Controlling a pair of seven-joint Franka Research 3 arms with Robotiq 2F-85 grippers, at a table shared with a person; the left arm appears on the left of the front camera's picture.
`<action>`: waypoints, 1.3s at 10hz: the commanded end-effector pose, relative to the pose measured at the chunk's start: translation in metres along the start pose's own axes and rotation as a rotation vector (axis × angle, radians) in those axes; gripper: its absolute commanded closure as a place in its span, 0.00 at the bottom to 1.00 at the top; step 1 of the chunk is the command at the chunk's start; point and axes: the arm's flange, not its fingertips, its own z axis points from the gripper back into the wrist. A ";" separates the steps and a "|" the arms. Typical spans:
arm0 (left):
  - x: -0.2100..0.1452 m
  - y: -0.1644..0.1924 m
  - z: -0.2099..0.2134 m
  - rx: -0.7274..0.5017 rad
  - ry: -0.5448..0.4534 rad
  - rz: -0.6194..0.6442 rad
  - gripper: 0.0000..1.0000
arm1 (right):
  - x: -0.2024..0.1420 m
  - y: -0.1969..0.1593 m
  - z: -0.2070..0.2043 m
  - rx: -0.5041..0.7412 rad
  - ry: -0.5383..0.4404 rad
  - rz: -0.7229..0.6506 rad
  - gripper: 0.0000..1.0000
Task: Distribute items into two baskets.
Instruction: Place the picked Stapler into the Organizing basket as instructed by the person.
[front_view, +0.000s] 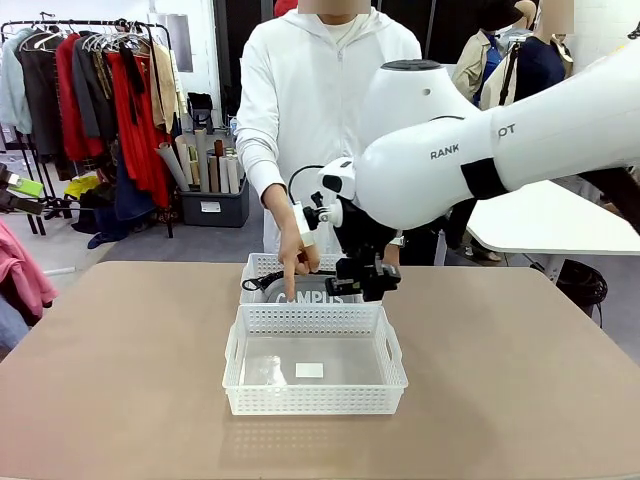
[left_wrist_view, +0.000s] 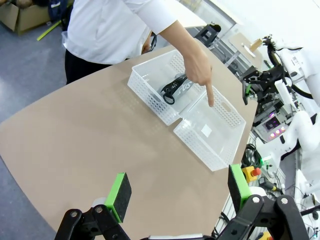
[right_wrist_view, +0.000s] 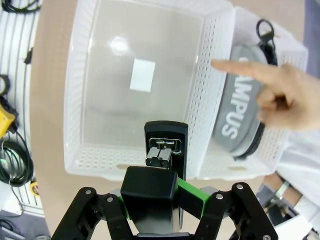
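While the right tool (front_view: 368, 285) hangs just above the far right corner of the near basket (front_view: 314, 400) in the front view, you see it clamped on the black stapler (front_view: 372, 272). The person's hand (front_view: 295, 250) points down at the near basket; the CAMPUS pouch (front_view: 305, 295) lies in the far basket (front_view: 262, 264), touching the near basket's far wall.

From the left wrist, your left tool (left_wrist_view: 179, 192) stands with its pads apart, holding nothing, well short of the near basket (left_wrist_view: 200, 147) on the surface (left_wrist_view: 85, 145).

From the right wrist, the stapler (right_wrist_view: 165, 150) sits between the closed pads over the near basket's rim (right_wrist_view: 95, 167).
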 end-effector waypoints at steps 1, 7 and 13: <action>0.000 0.000 0.001 0.002 -0.004 -0.001 0.00 | 0.009 -0.008 -0.008 -0.006 -0.077 0.060 0.87; 0.000 0.000 0.001 0.002 -0.004 -0.001 0.00 | 0.007 -0.026 -0.050 0.098 -0.185 0.014 0.87; 0.000 0.000 0.001 0.002 -0.004 -0.001 0.00 | 0.009 -0.030 -0.097 0.252 -0.177 -0.092 0.87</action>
